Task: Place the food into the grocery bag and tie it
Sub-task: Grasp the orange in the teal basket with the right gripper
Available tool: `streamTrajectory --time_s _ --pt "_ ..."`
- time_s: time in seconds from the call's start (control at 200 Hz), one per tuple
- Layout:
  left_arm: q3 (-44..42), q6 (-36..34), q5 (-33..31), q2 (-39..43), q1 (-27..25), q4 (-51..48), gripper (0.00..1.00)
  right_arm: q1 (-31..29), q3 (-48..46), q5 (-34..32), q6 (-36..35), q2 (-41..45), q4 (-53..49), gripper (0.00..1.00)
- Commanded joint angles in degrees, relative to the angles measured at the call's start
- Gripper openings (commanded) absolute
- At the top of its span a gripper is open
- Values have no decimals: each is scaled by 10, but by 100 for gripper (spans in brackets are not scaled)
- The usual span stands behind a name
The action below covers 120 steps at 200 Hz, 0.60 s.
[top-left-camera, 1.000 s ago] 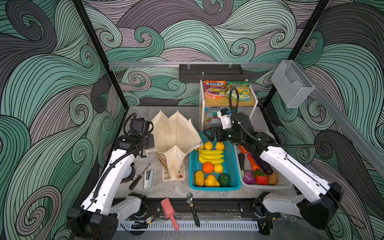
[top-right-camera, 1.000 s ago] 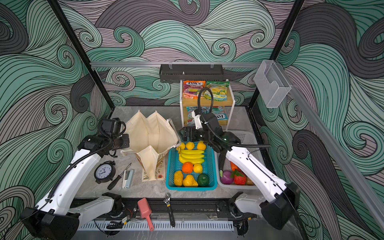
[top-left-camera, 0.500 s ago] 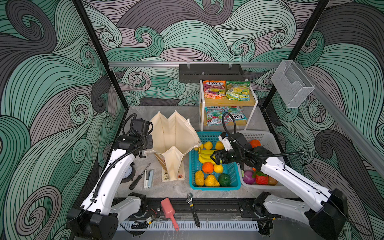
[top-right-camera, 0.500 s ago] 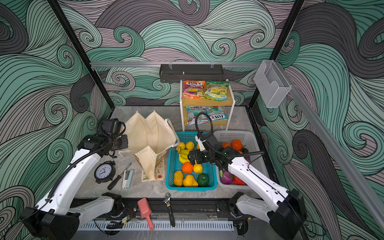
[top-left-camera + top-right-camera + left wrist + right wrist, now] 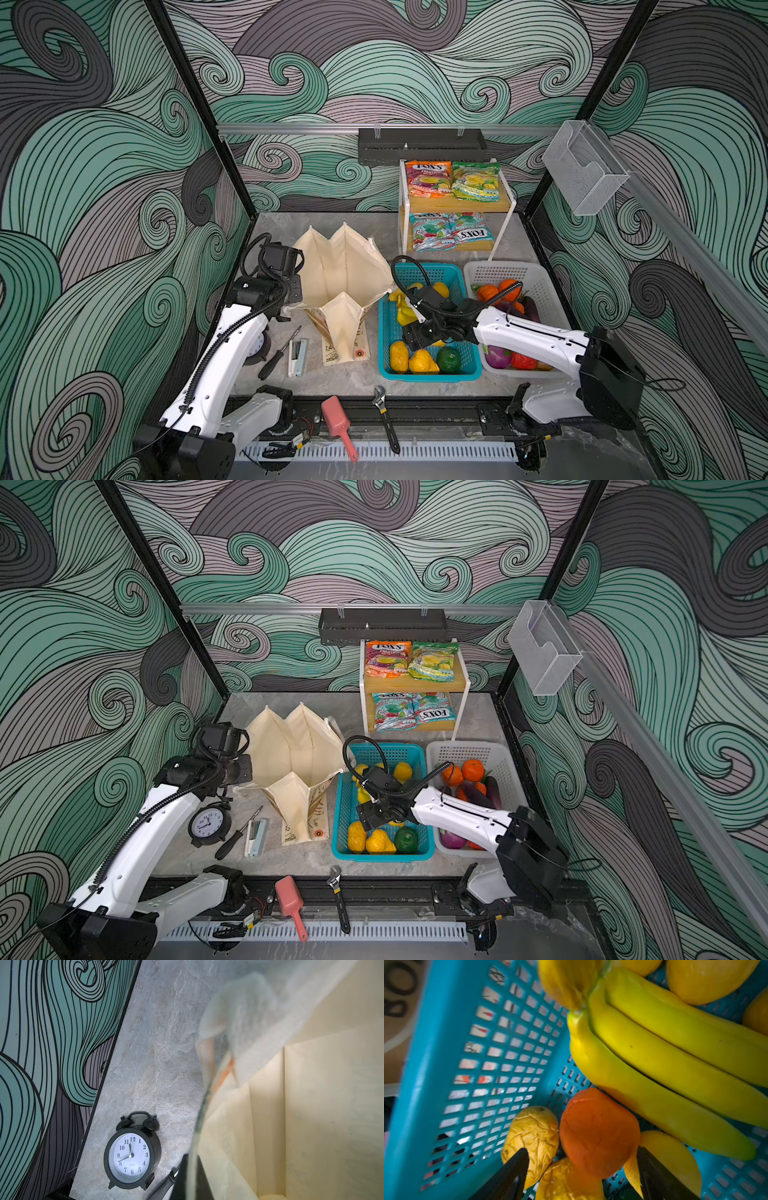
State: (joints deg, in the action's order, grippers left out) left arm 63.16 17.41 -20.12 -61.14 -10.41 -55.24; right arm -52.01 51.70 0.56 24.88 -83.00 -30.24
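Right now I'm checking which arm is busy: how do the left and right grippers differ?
The left gripper is shut on the rim of the grocery bag; the right gripper holds nothing. The left's jaws are pinched together; the right's stand apart, either side of an orange fruit. The left sits at the bag's mouth; the right reaches down into the teal basket. Both are black.

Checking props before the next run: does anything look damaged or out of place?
In the teal basket, one yellow fruit is creased and dented, as if crushed. The wrench and pink scoop lie off the table, on the front rail.
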Motion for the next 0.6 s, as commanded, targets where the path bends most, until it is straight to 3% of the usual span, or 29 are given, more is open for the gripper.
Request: streamTrajectory --time_s 0.0,0.45,0.595 --pt "-7 -3 5 0 4 9 0 -6 -10 -19 25 -13 36 79" --pt "-11 -8 19 -1 4 18 0 -20 -23 -70 34 -72 83 80" --pt "-12 -11 25 -1 4 19 0 -20 -23 -68 34 -66 93 68"
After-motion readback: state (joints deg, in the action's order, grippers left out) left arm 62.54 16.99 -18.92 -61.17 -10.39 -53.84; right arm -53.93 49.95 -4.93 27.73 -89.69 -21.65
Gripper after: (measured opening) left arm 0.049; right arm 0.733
